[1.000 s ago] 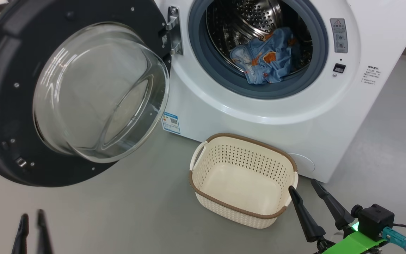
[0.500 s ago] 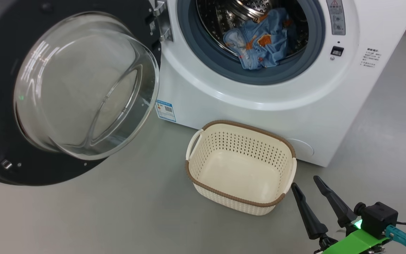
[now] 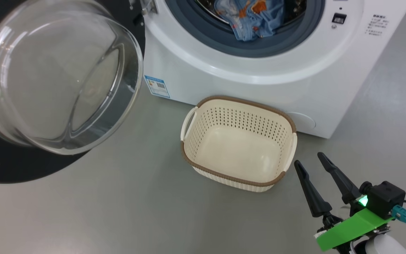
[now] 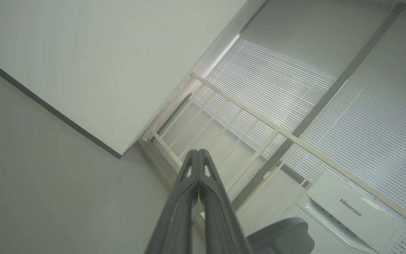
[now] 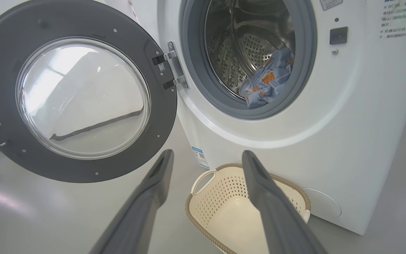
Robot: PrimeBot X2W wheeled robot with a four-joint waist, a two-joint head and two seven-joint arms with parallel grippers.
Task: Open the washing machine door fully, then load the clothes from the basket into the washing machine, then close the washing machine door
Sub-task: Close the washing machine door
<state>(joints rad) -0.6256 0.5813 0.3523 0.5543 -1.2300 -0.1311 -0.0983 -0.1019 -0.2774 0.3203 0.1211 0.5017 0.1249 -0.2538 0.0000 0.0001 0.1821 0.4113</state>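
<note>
Above the one basket (image 3: 240, 101), clothes (image 3: 254, 17) bunched, pieces uncountable; washing machine door (image 3: 58, 77) rim cropped; left fingers (image 4: 183, 201) pressed together, right fingers (image 3: 310, 189) spread.

Washing machine door (image 3: 58, 74) cut by left edge — sticker (image 3: 157, 86) unreadable.

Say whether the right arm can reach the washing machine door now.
Probably yes, at a stretch: the right gripper stands open right of the basket, the washing machine door swung wide at far left, only that low basket between.
</note>
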